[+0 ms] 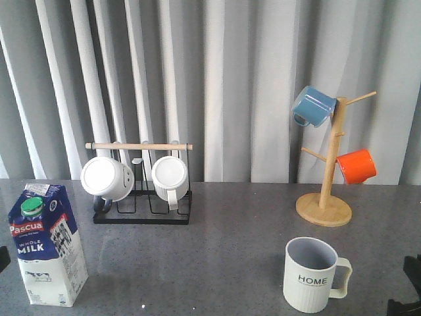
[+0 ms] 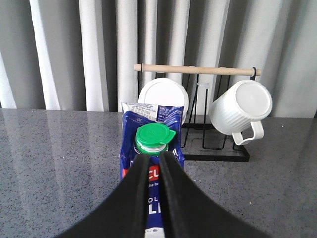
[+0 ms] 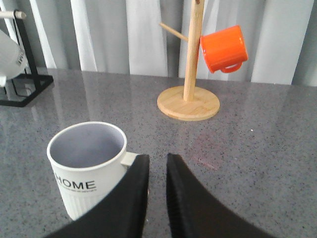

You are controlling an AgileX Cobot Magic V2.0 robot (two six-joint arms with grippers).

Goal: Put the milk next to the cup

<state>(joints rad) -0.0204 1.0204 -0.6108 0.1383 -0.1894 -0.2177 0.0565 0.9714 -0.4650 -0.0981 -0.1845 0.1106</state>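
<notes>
Front view: milk (image 1: 46, 245) far-left table (image 1: 223, 230) edge, cup (image 1: 314, 274) well apart; both grippers' fingers nearly pressed together, gripping nothing.

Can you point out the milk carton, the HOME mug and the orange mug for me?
milk carton (image 1: 45, 253), front view, on its blue front panel.
HOME mug (image 1: 310, 280), front view, on its lettered side.
orange mug (image 1: 356, 166), front view, on its outer wall.

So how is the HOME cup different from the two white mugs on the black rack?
The HOME cup stands upright on the table, mouth up; the two white mugs hang tipped on the black rack, bottoms facing the front camera. The cup carries dark lettering; no lettering shows on the mugs. The cup stands at the right; the mugs are at the back left. All three are whitish with handles.
</notes>
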